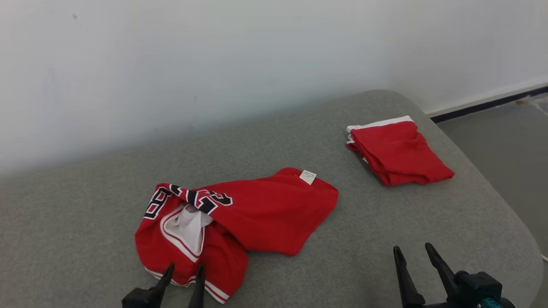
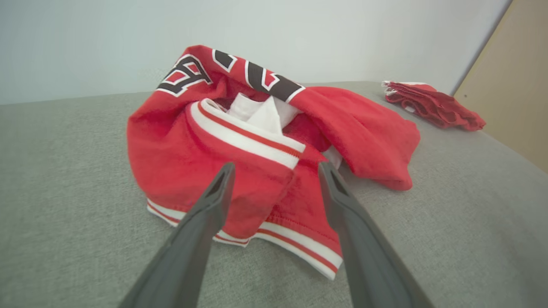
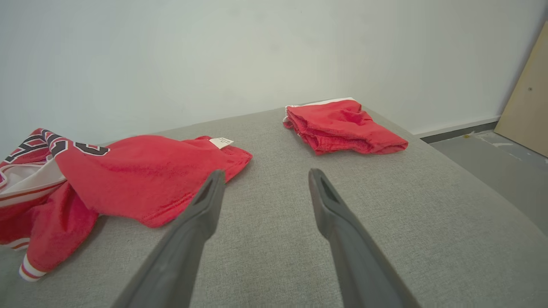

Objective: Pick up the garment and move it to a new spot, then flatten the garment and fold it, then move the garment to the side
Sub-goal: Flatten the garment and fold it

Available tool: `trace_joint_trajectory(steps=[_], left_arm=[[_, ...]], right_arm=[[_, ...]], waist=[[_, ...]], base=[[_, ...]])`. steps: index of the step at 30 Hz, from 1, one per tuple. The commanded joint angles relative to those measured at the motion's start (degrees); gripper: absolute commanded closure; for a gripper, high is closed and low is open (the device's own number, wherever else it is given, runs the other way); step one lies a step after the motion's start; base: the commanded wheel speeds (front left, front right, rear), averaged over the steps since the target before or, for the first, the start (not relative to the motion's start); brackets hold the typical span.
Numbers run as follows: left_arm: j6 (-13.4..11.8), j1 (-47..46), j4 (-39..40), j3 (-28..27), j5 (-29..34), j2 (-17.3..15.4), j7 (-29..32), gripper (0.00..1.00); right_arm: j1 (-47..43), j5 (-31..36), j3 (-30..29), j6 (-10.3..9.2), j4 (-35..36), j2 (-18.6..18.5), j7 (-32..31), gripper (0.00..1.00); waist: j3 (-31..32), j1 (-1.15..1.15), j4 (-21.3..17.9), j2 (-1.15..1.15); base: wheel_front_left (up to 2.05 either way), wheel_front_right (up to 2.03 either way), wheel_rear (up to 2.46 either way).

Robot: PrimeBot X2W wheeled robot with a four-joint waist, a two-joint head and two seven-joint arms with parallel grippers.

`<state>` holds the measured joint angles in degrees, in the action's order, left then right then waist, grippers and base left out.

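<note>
A crumpled red garment (image 1: 257, 209) with white and red striped trim, black lettering and a white tag lies bunched on the grey cushioned surface (image 1: 364, 222). My left gripper (image 1: 185, 270) hovers open at the garment's near hem, its fingers (image 2: 218, 188) pointing at the striped trim of the garment (image 2: 257, 141) without holding it. My right gripper (image 1: 412, 251) stands open over bare grey fabric to the right of the garment (image 3: 145, 179), nothing between its fingers (image 3: 209, 192).
A second red garment, folded with a white edge (image 1: 396, 149), rests at the far right of the surface, also seen as the folded pile (image 3: 342, 126). A pale wall runs behind. The surface's rounded right edge drops to a grey floor (image 1: 513, 141). A tan board (image 3: 528, 102) leans at right.
</note>
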<state>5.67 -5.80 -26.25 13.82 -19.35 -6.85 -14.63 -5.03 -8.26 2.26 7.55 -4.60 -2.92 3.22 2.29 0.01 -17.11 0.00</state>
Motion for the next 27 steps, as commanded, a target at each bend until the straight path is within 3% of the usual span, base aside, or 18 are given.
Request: trace_joint_trajectory(steps=[1, 7, 8, 9, 11, 20, 27], left_arm=[[-0.72, -1.09, -1.03, -0.1, 0.85, -0.43, -0.31, 0.0], [-6.33, -3.67, -5.45, -2.23, 2.09, -0.72, -0.42, 0.0], [-6.64, -4.03, -6.01, -2.41, 2.12, -0.8, -0.44, 0.38], [-6.64, -4.03, -6.01, -2.41, 2.12, -0.8, -0.44, 0.38], [-6.62, -4.96, -6.57, -2.4, 2.2, -0.86, -0.5, 1.0], [-2.59, -13.63, 2.54, -1.1, 2.76, 1.14, -0.58, 1.0], [-0.7, -21.33, 12.67, 5.26, 2.79, 3.29, 0.29, 1.0]], right_arm=[[0.54, -0.32, 0.12, -0.13, 0.17, 0.06, 0.26, 0.0], [1.38, -0.6, 0.29, -0.13, 0.22, 0.06, 0.41, 0.0], [1.37, -0.64, 0.37, -0.13, 0.2, 0.06, 0.51, 0.0], [1.37, -0.64, 0.37, -0.13, 0.2, 0.06, 0.51, 0.0], [1.31, -0.84, 0.29, -0.13, 0.09, 0.05, 0.67, 0.0], [1.3, -1.11, 0.55, -0.13, -0.46, 0.04, 0.87, 0.0], [0.53, -0.88, 0.82, -0.13, -0.85, 0.04, 0.79, 0.0]], waist=[[-2.25, -0.01, -2.98, 0.0], [-3.64, -0.01, -5.29, 0.0], [-3.79, -0.01, -5.44, 0.0], [-3.79, -0.01, -5.44, 0.0], [-3.99, -0.01, -5.52, 0.0], [-2.51, -0.01, -2.07, 0.0], [-0.27, -0.01, -0.05, 0.0]], base=[[0.0, 0.0, 0.0], [0.0, 0.0, 0.0], [0.0, 0.0, 0.0], [0.0, 0.0, 0.0], [0.0, 0.0, 0.0], [0.0, 0.0, 0.0], [0.0, 0.0, 0.0]])
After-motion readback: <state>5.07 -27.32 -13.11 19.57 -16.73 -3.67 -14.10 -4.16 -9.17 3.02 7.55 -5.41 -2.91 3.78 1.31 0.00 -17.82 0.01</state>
